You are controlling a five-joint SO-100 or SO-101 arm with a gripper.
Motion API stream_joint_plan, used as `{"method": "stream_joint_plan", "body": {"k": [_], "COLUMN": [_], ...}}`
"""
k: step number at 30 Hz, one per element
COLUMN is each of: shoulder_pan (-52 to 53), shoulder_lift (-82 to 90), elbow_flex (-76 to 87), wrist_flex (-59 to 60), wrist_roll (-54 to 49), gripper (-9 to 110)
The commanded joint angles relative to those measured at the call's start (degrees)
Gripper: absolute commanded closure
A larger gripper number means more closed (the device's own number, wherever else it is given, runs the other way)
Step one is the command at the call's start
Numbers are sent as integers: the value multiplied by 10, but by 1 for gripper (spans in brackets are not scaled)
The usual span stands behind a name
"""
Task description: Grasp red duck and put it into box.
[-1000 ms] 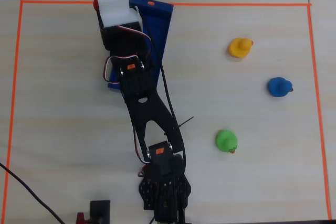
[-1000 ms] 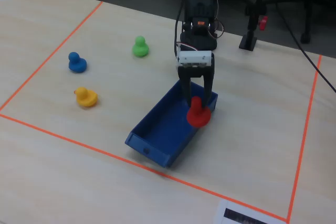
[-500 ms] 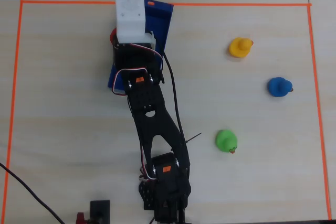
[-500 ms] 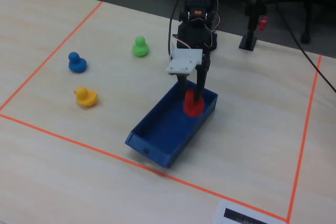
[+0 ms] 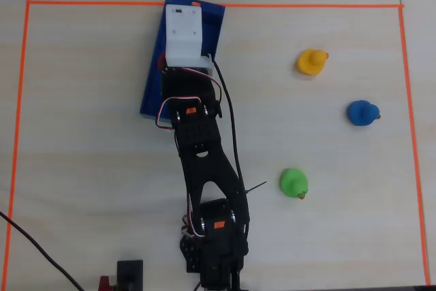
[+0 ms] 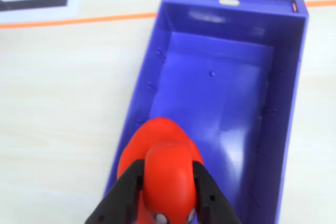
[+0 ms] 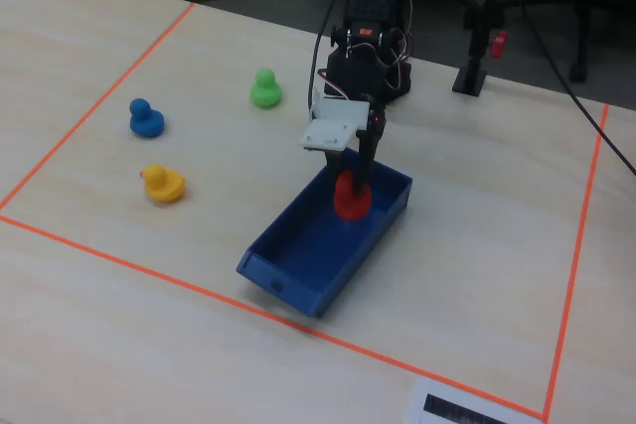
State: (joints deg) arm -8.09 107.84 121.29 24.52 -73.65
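Note:
The red duck [image 6: 165, 163] is clamped between my gripper's [image 6: 167, 177] two black fingers [image 6: 122, 192]. In the wrist view it hangs over the near left corner of the blue box [image 6: 294, 103]. In the fixed view my gripper [image 7: 354, 182] holds the duck [image 7: 351, 200] above the floor of the box [image 7: 298, 265], at the end nearest the arm's base. In the overhead view the white wrist mount [image 5: 185, 39] covers part of the box [image 5: 151, 83], and only a sliver of the duck [image 5: 161, 62] shows.
A yellow duck [image 5: 312, 62], a blue duck [image 5: 362, 112] and a green duck [image 5: 294, 183] stand on the table to the right in the overhead view. Orange tape [image 5: 204, 5] frames the work area. The arm's base [image 5: 214, 250] is at the bottom edge.

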Motion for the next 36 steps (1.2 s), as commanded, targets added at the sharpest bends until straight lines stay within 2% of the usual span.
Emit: {"method": "stream_joint_plan", "body": {"k": [1,4,9,12,18,22,28,36], "shoulder_pan": [6,6,7,7,4,-2,4,26], "shoulder_lift": [33,35,44,57,125,210,366,678], "elbow_flex": [5,20,15,-5,-47,-32,33,220], "wrist_flex": [-22,-33,-35,-10,112,197,289,426], "wrist_roll": [-11,-11,-2,1,1,14,19,15], "gripper": [88,82,80,82,96,101,101,101]}}
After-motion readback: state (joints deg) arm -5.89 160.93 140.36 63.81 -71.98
